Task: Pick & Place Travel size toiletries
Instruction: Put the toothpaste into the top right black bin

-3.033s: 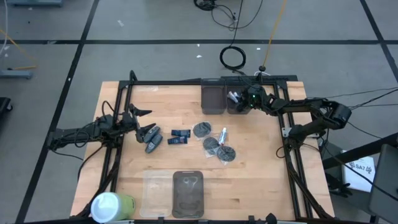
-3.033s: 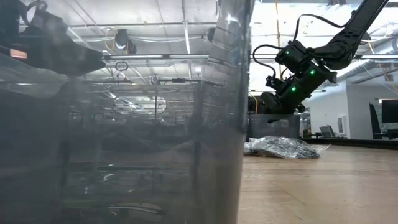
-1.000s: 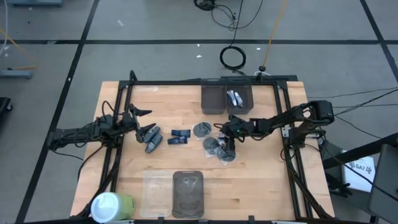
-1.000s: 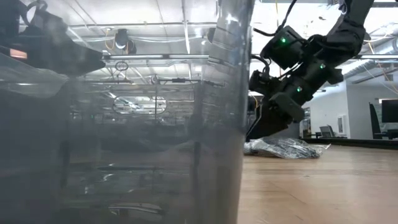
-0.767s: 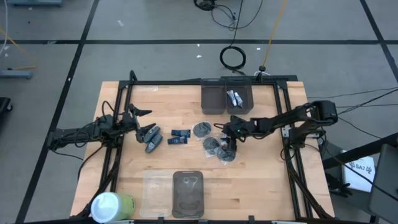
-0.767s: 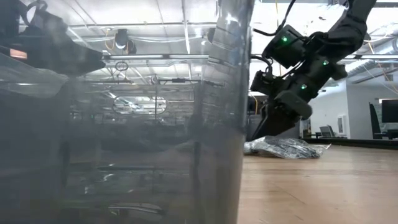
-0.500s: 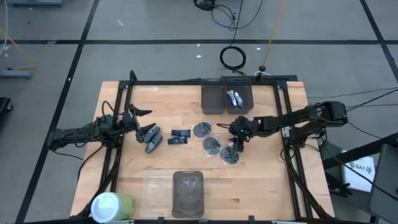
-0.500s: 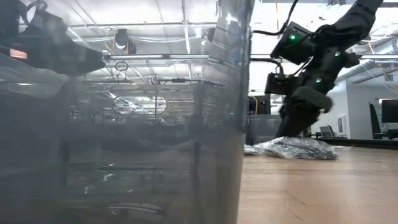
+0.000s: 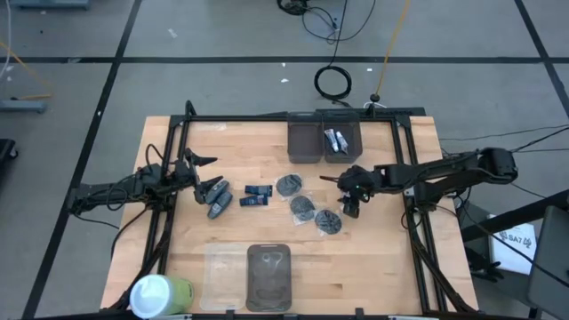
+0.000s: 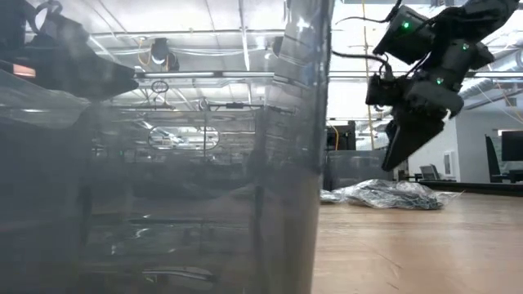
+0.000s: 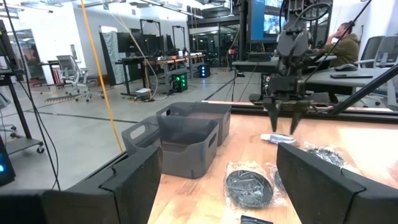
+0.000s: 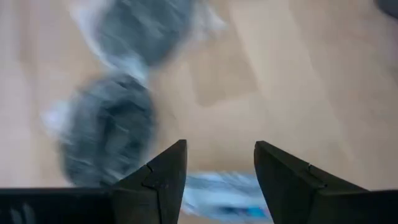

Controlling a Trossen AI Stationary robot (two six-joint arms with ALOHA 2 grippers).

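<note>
**Fingers of the right gripper spread over a white tube**

Fingers (image 12: pixel 158 180) of the right gripper (image 9: pixel 348 203) were seen held apart, with nothing grasped between them. The gripper was hung above the table, just right of the three dark grey round packets (image 9: pixel 303 206). A small white tube (image 11: pixel 275 138) with a blue mark was seen lying flat on the wood beneath its fingertips; whether it was touched could not be told. In the low view the gripper was raised clear of the crinkled packets.

Two more tubes (image 9: pixel 333 139) were found in the right-hand dark bin (image 9: pixel 354 147) at the far edge; the bin beside it (image 9: pixel 305 142) was placed touching it. Dark blue packs (image 9: pixel 257 196) were laid left of the round packets, and grey bottles (image 9: pixel 217 197) farther left.

The left gripper (image 9: pixel 201 175) was parked at the table's left side, just beside the grey bottles, its fingers spread wide and nothing held.
</note>
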